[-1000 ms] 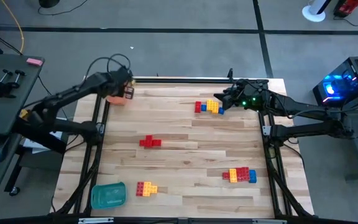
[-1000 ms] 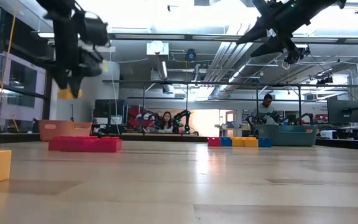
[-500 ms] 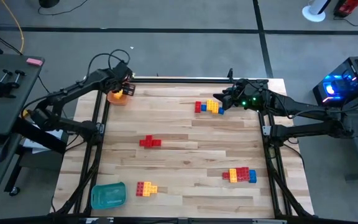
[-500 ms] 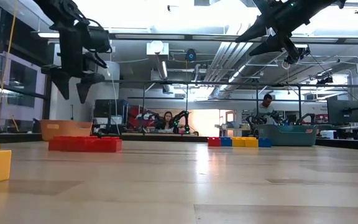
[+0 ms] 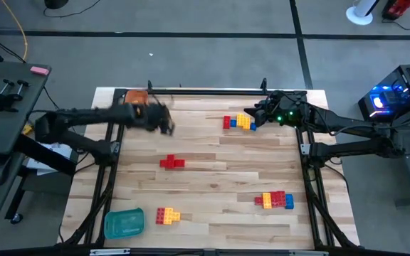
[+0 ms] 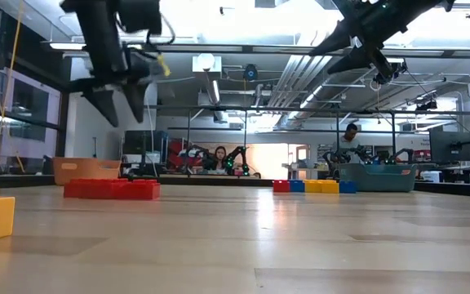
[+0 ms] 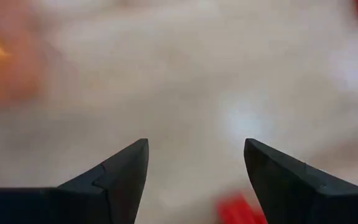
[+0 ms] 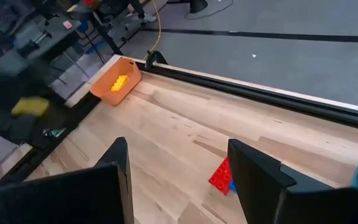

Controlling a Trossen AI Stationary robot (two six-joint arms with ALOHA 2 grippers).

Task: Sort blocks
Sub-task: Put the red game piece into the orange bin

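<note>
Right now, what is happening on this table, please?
A two-arm robot is sorting toy bricks by colour. The left gripper is open and empty, above the table near the orange tray, which holds yellow bricks. The right gripper hangs open over a mixed cluster of red, yellow and blue bricks. A red group, a yellow and red group and another mixed cluster lie unsorted. The teal tray sits at the table's near left corner.
</note>
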